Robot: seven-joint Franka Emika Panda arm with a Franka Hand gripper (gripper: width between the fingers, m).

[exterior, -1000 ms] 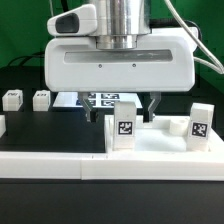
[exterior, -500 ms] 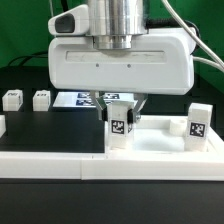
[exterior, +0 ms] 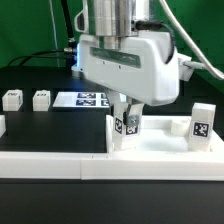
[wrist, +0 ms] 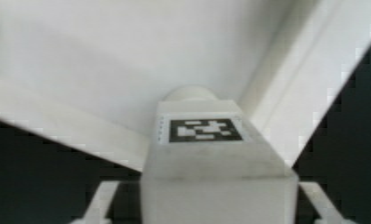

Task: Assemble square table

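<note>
The white square tabletop (exterior: 160, 146) lies rim up on the black table, and its inside shows in the wrist view (wrist: 93, 70). A white tagged leg (exterior: 124, 128) stands in its corner socket on the exterior view's left, turned so that two tagged faces show. My gripper (exterior: 125, 112) is shut on this leg from above. In the wrist view the leg (wrist: 207, 140) fills the space between my fingers (wrist: 107, 200). A second leg (exterior: 200, 122) stands upright at the tabletop's corner on the exterior view's right.
Two loose white legs (exterior: 11, 99) (exterior: 41, 98) lie on the table at the exterior view's left. The marker board (exterior: 82, 99) lies behind the tabletop. A long low white wall strip (exterior: 50, 166) runs along the front.
My gripper closed on the leg and turned. The leg has turned with it and now shows two tagged faces.
</note>
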